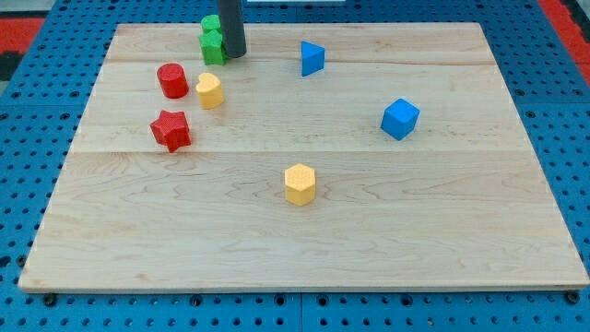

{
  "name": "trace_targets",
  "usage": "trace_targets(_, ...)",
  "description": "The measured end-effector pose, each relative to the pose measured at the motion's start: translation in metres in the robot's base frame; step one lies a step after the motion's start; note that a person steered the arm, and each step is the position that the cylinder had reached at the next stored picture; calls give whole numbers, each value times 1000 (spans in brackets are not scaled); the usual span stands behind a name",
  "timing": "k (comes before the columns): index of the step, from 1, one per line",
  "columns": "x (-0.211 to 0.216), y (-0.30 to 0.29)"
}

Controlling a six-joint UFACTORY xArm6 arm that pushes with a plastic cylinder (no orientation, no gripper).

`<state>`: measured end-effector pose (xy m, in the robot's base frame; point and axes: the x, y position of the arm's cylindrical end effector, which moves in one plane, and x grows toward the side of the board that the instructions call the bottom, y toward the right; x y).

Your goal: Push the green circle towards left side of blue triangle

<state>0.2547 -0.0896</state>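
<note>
Two green blocks sit close together near the board's top edge, one (211, 23) just above the other (214, 47); I cannot make out which of them is the circle. My tip (234, 53) rests right against the right side of the lower green block. The rod partly hides the right edges of both green blocks. The blue triangle (312, 57) lies to the right of my tip, about a block's width or two away, on about the same row.
A red cylinder (171, 80) and a yellow block (209, 89) lie below the green blocks. A red star (171, 129) sits lower left. A blue cube (400, 118) is at the right, a yellow hexagon (300, 183) near the middle. The wooden board (461, 231) lies on a blue pegboard.
</note>
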Motion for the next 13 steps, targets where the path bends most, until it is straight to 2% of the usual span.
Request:
trace_targets(1, 2, -7)
trace_targets(2, 38, -65)
trace_targets(3, 55, -131)
trace_targets(4, 36, -174)
trace_targets(5, -21, -192)
trace_targets(6, -50, -174)
trace_targets(8, -63, -177)
trace_targets(9, -64, -156)
trace_targets(10, -64, -57)
trace_targets(11, -64, -56)
trace_targets(13, -40, 50)
